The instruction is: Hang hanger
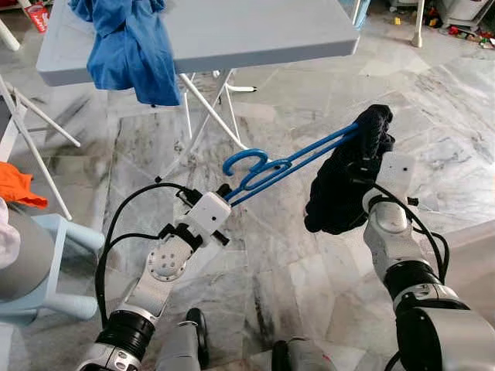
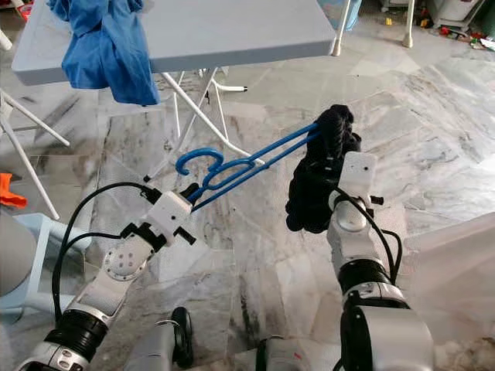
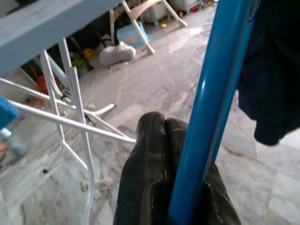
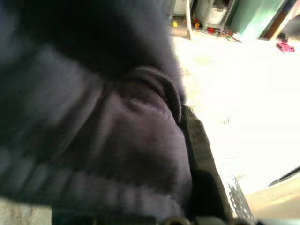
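Left gripper (image 1: 224, 191) clamped on my one blue hanger (image 1: 286, 164), right gripper (image 1: 370, 158) buried in one dark garment (image 1: 344, 185), grip unclear, open marble floor (image 1: 294, 255) below, one table (image 1: 255, 31) edge ahead.

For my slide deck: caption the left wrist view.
Left gripper shut on blue hanger, dark garment draped beside.

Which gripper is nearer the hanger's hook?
Left. The left gripper clamps the blue hanger just below its hook; the right gripper is at the far end, in the dark garment.
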Tool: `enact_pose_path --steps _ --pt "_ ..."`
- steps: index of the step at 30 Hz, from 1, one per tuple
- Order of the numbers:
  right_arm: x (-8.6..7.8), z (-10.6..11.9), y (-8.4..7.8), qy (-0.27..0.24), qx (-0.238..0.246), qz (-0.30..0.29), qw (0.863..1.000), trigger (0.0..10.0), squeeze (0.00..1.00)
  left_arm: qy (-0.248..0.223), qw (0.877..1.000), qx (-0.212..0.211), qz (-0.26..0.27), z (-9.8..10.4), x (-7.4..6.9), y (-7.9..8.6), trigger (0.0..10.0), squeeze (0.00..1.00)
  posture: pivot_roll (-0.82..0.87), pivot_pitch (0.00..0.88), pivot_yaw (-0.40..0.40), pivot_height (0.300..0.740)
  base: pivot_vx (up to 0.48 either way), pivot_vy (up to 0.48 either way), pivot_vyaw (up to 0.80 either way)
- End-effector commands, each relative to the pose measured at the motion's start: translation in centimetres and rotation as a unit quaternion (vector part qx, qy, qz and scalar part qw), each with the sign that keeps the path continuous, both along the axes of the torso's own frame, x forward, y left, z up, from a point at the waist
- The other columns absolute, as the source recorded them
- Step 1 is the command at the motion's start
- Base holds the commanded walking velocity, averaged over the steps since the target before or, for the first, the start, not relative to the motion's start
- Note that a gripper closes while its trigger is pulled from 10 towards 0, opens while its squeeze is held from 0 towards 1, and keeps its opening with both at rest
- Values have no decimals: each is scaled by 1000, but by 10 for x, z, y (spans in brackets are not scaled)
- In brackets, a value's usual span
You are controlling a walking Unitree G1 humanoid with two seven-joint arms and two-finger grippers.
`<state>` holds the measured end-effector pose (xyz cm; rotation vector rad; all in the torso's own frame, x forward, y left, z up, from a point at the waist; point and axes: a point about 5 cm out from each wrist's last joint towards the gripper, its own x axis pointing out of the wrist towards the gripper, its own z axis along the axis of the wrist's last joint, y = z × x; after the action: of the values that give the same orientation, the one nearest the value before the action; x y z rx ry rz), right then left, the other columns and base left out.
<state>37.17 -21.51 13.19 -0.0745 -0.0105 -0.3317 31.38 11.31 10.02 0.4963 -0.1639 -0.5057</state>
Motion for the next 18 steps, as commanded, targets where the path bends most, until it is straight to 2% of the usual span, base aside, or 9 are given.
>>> enact_pose_path --steps 1,5,7,8,14,18 --pt "-1 16 -10 -42 -12 -17 999 0 0 28 999 22 -7 -19 -9 2 0 0 -73 235 -32 740 0 0 0" --pt "3 49 -9 -108 -32 -12 994 0 0 68 996 54 -6 -41 -16 9 0 0 -80 231 -27 740 0 0 0" --pt "3 52 -8 -113 -33 -11 993 0 0 74 996 57 -7 -43 -16 9 0 0 -80 231 -27 740 0 0 0" --pt "4 61 -5 -128 -31 -6 991 0 0 93 993 67 -9 -51 -18 10 0 0 -83 228 -26 740 0 0 0" --pt "8 71 4 -131 -22 4 991 0 0 129 987 90 -18 -67 -26 13 0 0 -87 220 -28 740 0 0 0" --pt "8 64 4 -110 -27 2 994 0 0 119 989 79 -26 -66 -27 10 0 0 -88 219 -31 740 0 0 0"
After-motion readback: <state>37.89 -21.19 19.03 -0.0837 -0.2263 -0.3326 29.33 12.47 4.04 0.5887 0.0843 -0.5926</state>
